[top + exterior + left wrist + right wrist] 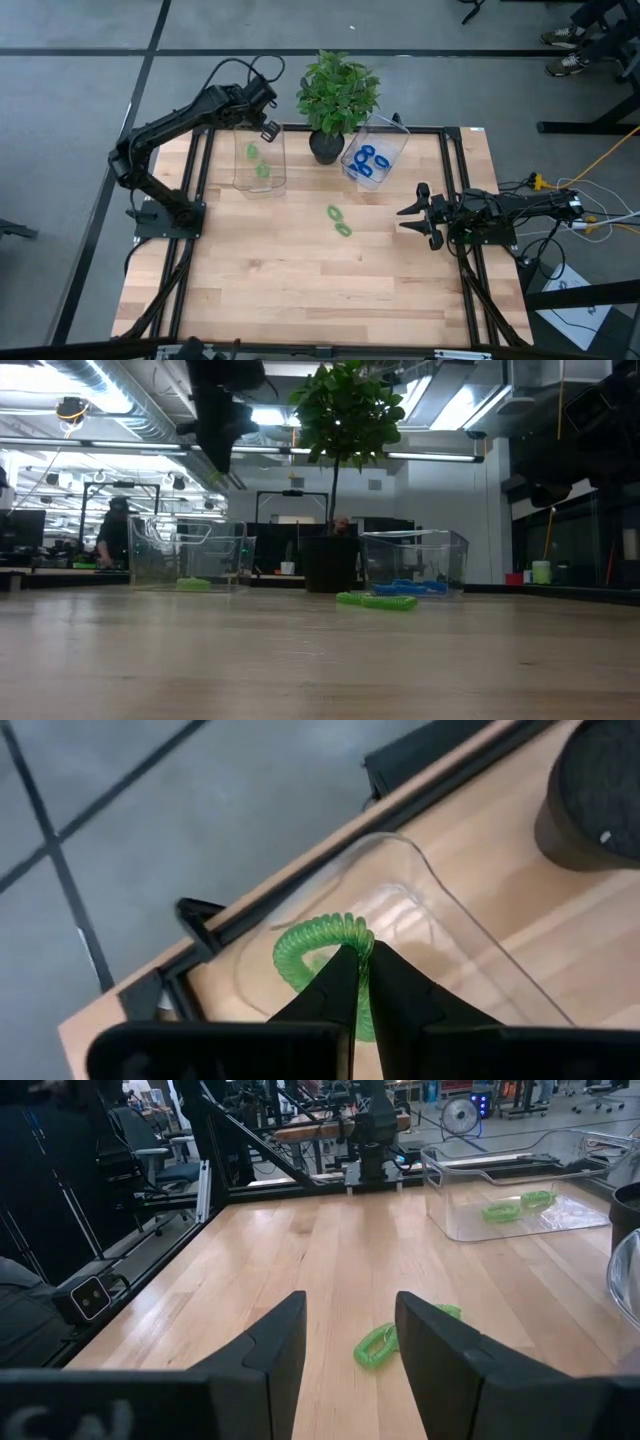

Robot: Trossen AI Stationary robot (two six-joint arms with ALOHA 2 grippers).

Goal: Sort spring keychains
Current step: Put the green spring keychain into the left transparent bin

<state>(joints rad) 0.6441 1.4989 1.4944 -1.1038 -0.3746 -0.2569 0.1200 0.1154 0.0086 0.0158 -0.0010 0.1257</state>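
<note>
Two dark left gripper (358, 960) jaws pinch a green coiled keychain (315, 945); right gripper (350, 1342) jaws gape.

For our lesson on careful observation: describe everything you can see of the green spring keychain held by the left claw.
The green spring keychain is a light green coil bent into a small oval loop, plastic by its look. The left claw is shut on its near side, so part of the loop hides behind the dark fingers. It hangs in the air above the left clear bin, near the table's far edge. Only the claw touches it; two more green loops lie in that bin below.
</note>
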